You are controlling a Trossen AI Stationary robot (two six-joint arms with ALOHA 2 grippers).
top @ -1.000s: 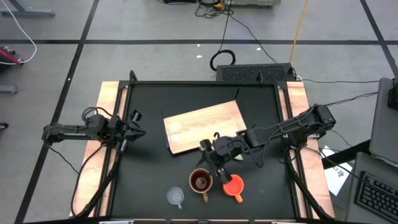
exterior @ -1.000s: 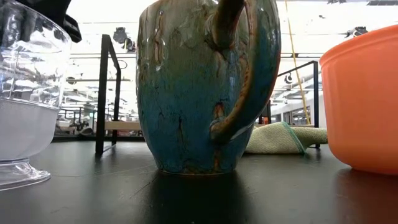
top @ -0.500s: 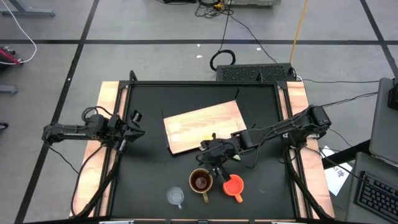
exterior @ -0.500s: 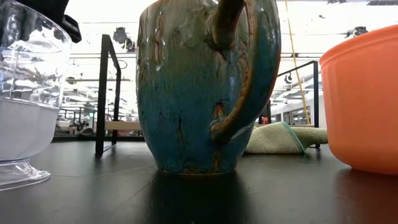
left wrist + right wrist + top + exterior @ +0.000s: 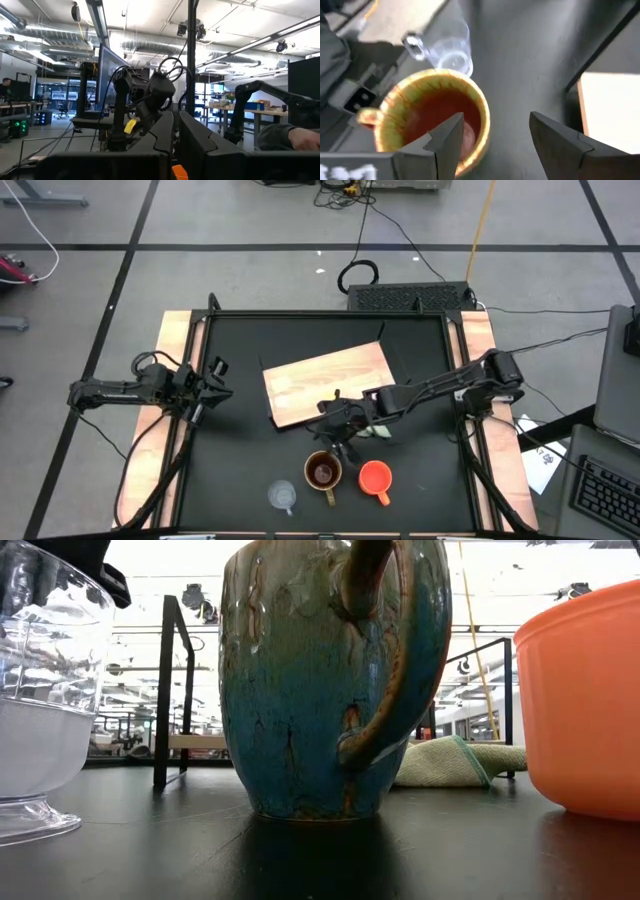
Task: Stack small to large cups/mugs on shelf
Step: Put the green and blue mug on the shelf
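Note:
Three cups stand in a row near the table's near edge. The clear glass cup (image 5: 282, 496) is leftmost, the olive-brown mug (image 5: 322, 473) with its dark inside is in the middle, and the orange mug (image 5: 375, 478) is on the right. The light-wood shelf board (image 5: 330, 383) lies flat at mid-table. My right gripper (image 5: 338, 438) hovers open just above the far side of the olive-brown mug (image 5: 435, 120). In its wrist view one finger is over the mug's mouth and the other is outside the rim, touching nothing. My left gripper (image 5: 218, 385) waits shut at the table's left side.
A pale green cloth (image 5: 378, 430) lies under my right arm by the board's near right corner, also seen beyond the mug in the low view (image 5: 455, 762). A black frame post (image 5: 170, 690) stands at the far left. The dark tabletop shows bare left of the cups.
My right gripper has moved toward the table's left and slightly toward the far edge, from above the gap by the orange mug to over the olive-brown mug's far side. The cups and the board have stayed put.

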